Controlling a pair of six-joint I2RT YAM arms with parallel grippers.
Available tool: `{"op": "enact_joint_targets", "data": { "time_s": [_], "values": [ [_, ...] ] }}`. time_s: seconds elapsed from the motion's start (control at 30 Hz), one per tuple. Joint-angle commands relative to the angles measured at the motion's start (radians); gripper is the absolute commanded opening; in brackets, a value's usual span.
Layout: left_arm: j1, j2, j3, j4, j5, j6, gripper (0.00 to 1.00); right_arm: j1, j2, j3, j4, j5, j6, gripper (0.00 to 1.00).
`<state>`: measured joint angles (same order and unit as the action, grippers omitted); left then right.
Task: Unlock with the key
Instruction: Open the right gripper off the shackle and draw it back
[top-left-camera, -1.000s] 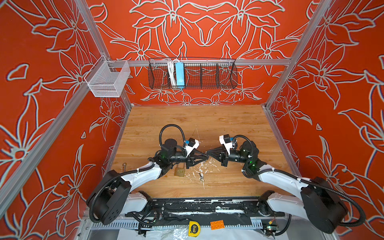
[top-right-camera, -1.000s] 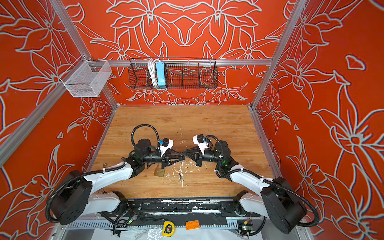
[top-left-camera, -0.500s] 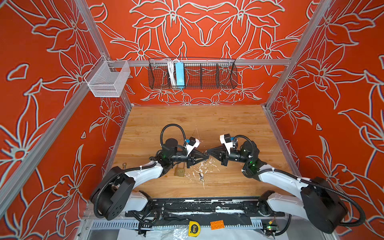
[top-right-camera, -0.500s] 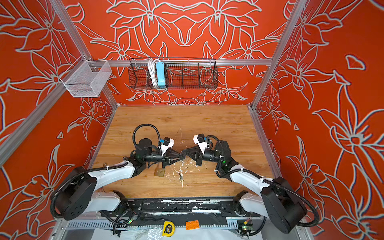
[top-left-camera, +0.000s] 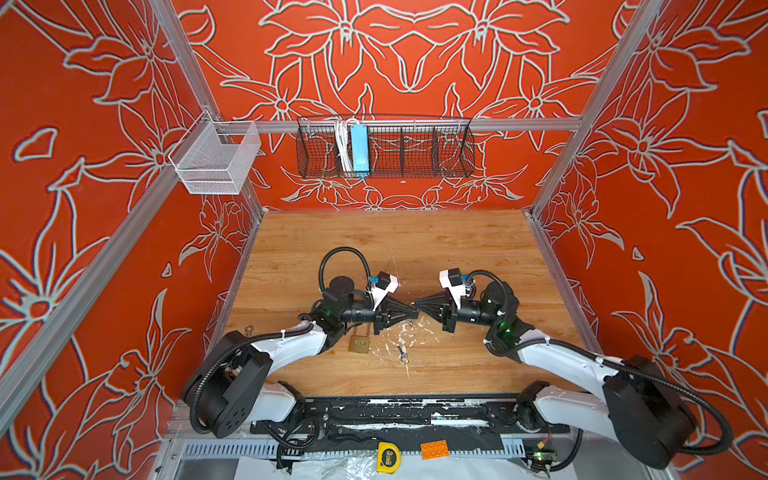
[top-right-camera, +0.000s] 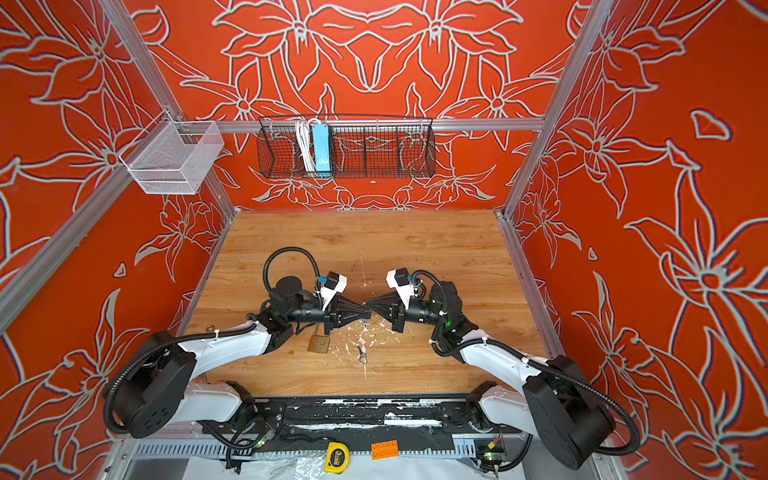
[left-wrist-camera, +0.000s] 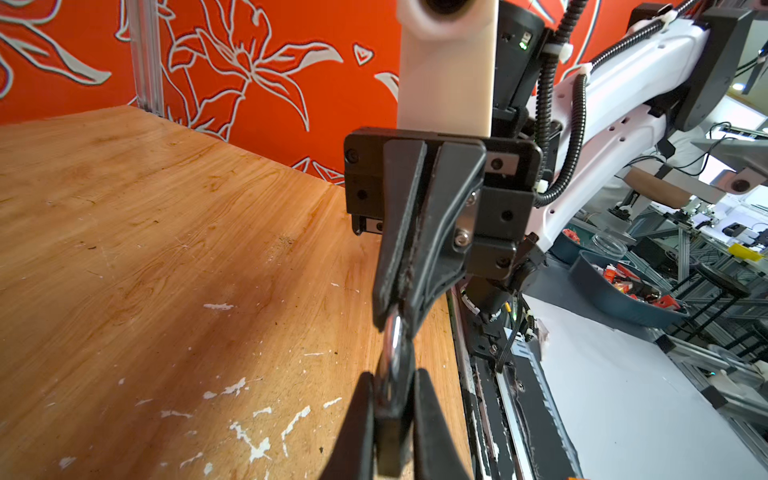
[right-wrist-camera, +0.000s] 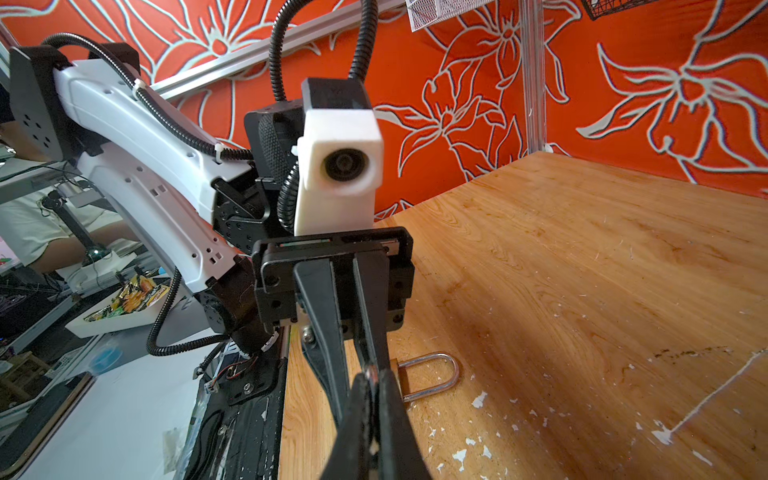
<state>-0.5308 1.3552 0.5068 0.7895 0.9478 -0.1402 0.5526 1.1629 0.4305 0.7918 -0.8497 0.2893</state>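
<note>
The two arms meet tip to tip over the middle of the desk (top-left-camera: 415, 245). The right gripper (top-left-camera: 420, 306) has its fingers (left-wrist-camera: 399, 232) pressed together, pinching the shiny loop of a small padlock. The small padlock is up in the air between both tips. The left gripper (top-left-camera: 411, 311) has its fingers (left-wrist-camera: 432, 424) close on both sides of the small padlock's other end, but I cannot tell if they squeeze it. The gold padlock (top-left-camera: 359, 343) lies flat on the desk just beside the left arm, its loop closed. A small metal thing (top-left-camera: 402, 354) lies near it.
</note>
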Motion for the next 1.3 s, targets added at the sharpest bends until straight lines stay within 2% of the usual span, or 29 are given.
{"op": "enact_joint_targets", "data": {
  "time_s": [0.0,0.1,0.27,0.53,0.63,0.73,0.83,0.87,0.9,0.93,1.0,1.03,1.1,1.27],
  "values": [
    [-0.003,0.005,0.007,0.026,0.018,0.008,0.31,0.007,-0.032,-0.004,0.016,0.068,-0.019,0.0],
    [-0.003,-0.002,0.017,-0.009,0.017,0.026,0.33,0.007,-0.028,-0.003,0.027,0.062,-0.008,0.0],
    [-0.003,0.01,0.01,0.021,0.012,0.012,0.28,0.007,-0.037,-0.004,0.019,0.066,-0.01,0.0],
    [-0.005,0.008,-0.02,0.104,-0.007,-0.007,0.1,0.006,-0.014,0.002,0.037,0.051,0.006,0.0],
    [-0.006,0.015,-0.026,0.129,-0.007,-0.017,0.0,0.006,-0.009,0.004,0.033,0.056,0.005,0.0],
    [-0.006,0.018,-0.026,0.142,-0.015,-0.032,0.0,0.006,-0.01,0.011,0.004,0.079,-0.002,0.0],
    [-0.006,0.011,-0.021,0.107,-0.057,-0.031,0.0,0.007,-0.027,0.005,-0.042,0.163,-0.019,0.0],
    [-0.007,0.005,-0.021,0.091,-0.089,-0.035,0.0,0.007,-0.031,0.004,-0.062,0.193,-0.026,0.1],
    [-0.006,-0.001,-0.018,0.07,-0.117,-0.041,0.0,0.006,-0.035,0.007,-0.087,0.235,-0.028,0.35],
    [-0.006,-0.008,-0.016,0.051,-0.139,-0.041,0.0,0.006,-0.037,0.011,-0.114,0.273,-0.032,0.51],
    [-0.007,-0.022,-0.008,0.008,-0.221,-0.064,0.0,0.006,-0.052,0.011,-0.159,0.358,-0.036,0.75],
    [-0.006,-0.027,-0.006,-0.013,-0.26,-0.076,0.0,0.007,-0.064,0.008,-0.186,0.423,-0.037,0.82],
    [-0.006,-0.035,-0.004,-0.04,-0.352,-0.119,0.0,0.006,-0.097,-0.01,-0.232,0.577,-0.043,0.86],
    [-0.006,-0.058,-0.026,-0.017,-0.515,-0.272,0.0,0.073,-0.137,0.003,-0.355,0.883,-0.122,0.83]
  ]
}}
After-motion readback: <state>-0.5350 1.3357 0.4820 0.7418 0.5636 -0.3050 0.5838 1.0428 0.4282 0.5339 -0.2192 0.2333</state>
